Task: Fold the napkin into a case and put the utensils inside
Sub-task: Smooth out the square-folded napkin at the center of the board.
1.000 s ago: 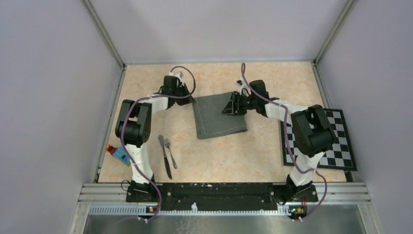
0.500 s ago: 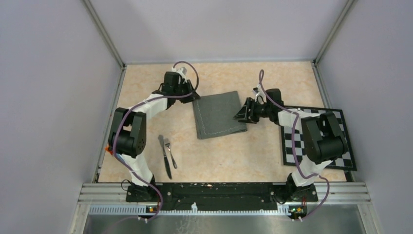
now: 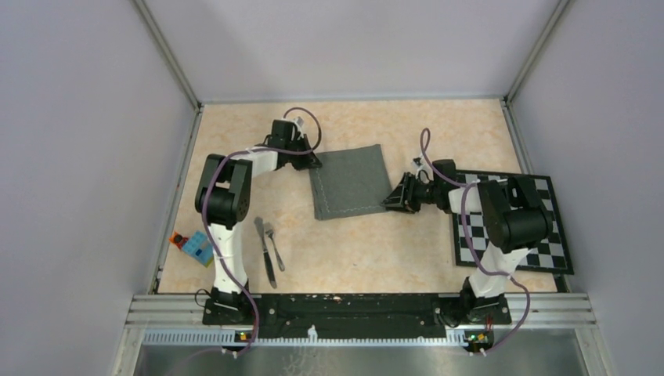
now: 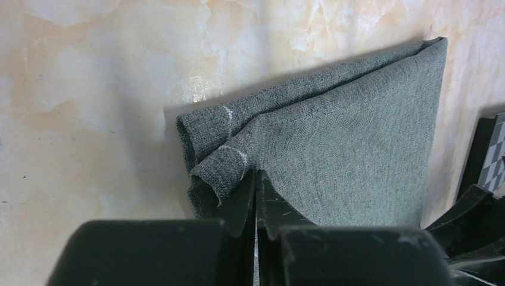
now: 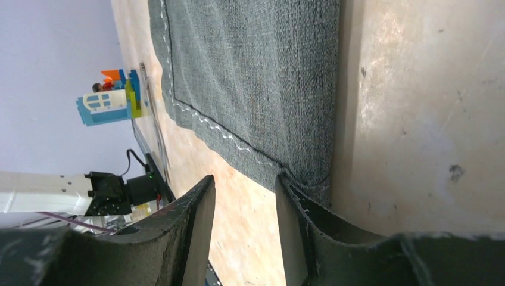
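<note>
The dark grey napkin (image 3: 348, 182) lies folded flat in the middle of the table. My left gripper (image 3: 312, 160) is at its far left corner. In the left wrist view the left gripper (image 4: 256, 176) is shut, tips on the napkin (image 4: 345, 143), and a curled corner leans on the left finger. No cloth shows between the pads. My right gripper (image 3: 394, 200) is low at the near right corner. In the right wrist view the right gripper (image 5: 244, 177) is open; one fingertip touches the napkin (image 5: 256, 77), with bare table in the gap. The knife (image 3: 265, 251) and fork (image 3: 274, 244) lie near the left arm.
A black-and-white checkered board (image 3: 509, 223) lies at the right, under the right arm. A small coloured toy block (image 3: 192, 247) sits at the left edge by the left arm's base. Grey walls enclose the table on three sides.
The right gripper has left the napkin's far right part and swung down to its near right corner, its jaws narrower. The left gripper opened briefly and shut again. The napkin now lies flat.
</note>
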### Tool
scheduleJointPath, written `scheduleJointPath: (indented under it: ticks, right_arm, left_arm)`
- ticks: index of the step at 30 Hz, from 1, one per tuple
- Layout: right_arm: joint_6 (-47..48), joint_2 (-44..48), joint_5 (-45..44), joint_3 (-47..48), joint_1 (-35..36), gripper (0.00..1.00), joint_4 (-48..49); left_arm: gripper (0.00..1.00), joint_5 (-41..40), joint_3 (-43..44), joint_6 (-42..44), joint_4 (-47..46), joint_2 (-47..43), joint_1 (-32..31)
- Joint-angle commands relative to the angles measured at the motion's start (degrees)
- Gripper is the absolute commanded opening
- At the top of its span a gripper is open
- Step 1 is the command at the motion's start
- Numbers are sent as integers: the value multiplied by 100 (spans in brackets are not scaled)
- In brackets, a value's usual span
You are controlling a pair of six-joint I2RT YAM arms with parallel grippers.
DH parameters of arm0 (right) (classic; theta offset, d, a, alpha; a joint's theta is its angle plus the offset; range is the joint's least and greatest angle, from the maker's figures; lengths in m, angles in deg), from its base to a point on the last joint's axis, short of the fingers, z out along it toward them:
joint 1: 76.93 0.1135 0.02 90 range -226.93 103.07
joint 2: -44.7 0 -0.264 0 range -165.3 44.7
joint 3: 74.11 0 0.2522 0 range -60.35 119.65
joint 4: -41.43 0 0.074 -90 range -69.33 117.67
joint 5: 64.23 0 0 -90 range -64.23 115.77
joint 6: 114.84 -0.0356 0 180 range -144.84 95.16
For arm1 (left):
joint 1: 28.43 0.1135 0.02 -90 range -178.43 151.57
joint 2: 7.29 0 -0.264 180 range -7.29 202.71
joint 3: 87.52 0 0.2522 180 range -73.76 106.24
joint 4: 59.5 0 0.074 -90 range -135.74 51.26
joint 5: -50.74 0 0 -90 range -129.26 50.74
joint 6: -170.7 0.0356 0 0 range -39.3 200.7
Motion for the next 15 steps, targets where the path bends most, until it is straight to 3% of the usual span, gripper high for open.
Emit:
scheduleJointPath:
  ticks: [1, 6, 9, 12, 15]
  right_arm:
    - [318, 541, -316, -159, -50, 42, -308]
    - [866, 1732, -769, 262, -46, 52, -1534]
    - [496, 1442, -515, 403, -43, 56, -964]
    - [-509, 696, 164, 498, 63, 51, 392]
    - [-571, 303, -12, 668, 186, 51, 687]
  left_arm:
    - [0, -470, 226, 424, 571, 175, 16]
    - [8, -262, 591, 574, 989, -207, 1]
    - [16, -28, 588, 462, 1084, -595, -49]
    - [26, 146, 405, 413, 1113, -964, -294]
    - [31, 413, -208, 135, 804, -1270, -565]
